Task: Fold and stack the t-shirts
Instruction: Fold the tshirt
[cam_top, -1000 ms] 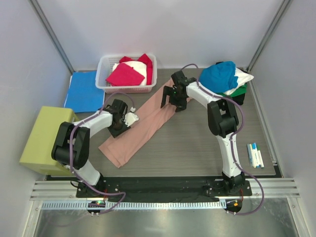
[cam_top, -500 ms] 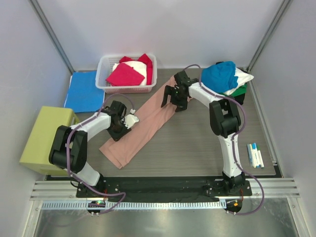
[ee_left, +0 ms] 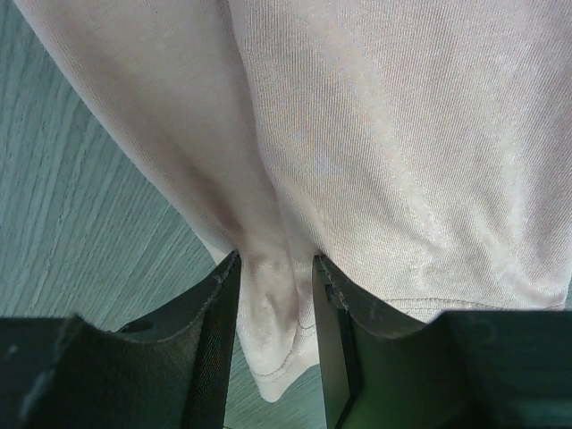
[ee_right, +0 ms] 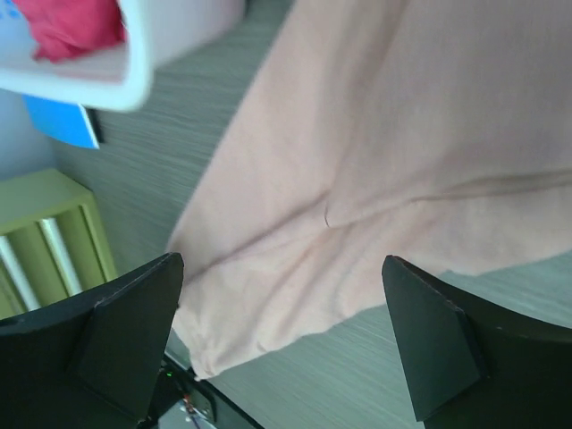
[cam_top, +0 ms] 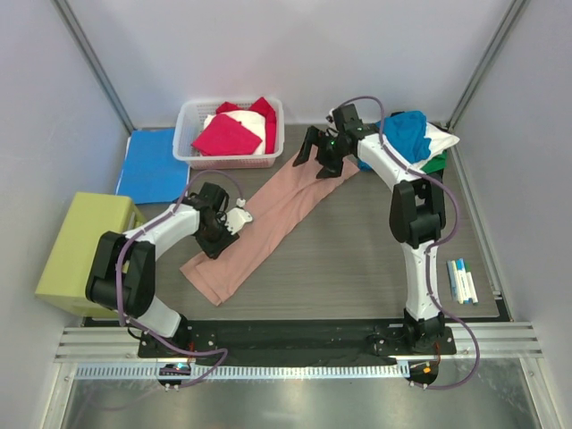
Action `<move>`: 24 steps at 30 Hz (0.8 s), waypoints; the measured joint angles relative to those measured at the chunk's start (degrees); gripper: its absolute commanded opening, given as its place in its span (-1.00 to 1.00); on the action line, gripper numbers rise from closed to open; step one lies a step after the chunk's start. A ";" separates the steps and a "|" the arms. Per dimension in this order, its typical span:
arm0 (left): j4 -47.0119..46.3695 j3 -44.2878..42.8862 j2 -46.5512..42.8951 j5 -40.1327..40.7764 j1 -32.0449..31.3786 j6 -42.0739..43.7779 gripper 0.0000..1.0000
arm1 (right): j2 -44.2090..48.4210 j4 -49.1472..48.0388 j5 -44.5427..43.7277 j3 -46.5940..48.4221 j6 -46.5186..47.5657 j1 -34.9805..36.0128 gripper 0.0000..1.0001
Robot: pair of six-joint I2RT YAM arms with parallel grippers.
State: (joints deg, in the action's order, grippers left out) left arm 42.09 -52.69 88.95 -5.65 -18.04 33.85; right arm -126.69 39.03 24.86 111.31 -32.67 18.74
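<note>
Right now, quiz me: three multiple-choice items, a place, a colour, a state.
1. The white basket sits: A near right; B back left, by the blue folder; C on the box.
2. The topmost t-shirt at the back right is: A teal-blue; B black; C yellow.
3. The left gripper is: A part open; B in the basket; C shut on the pink t-shirt.
B: it stands at the far edge beside the folder. A: teal-blue cloth lies uppermost. A: its jaws stand part open over the pink cloth.
</note>
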 measured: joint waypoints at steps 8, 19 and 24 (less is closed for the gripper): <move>-1.55 0.07 0.59 2.60 0.00 -0.52 -0.21 | -10.88 -1.99 0.76 9.51 -2.03 -1.97 0.99; -3.32 -0.83 5.09 14.43 -4.02 -2.93 -0.25 | -11.52 -4.92 0.31 5.18 -3.56 -3.06 0.99; -4.59 0.70 5.09 20.79 -9.16 -2.82 -0.25 | -11.28 -5.18 1.25 4.57 -3.67 -3.89 1.00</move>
State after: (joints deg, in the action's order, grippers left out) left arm 37.50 -51.99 94.04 15.14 -27.20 31.03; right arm -137.97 33.85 26.11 115.87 -36.34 14.85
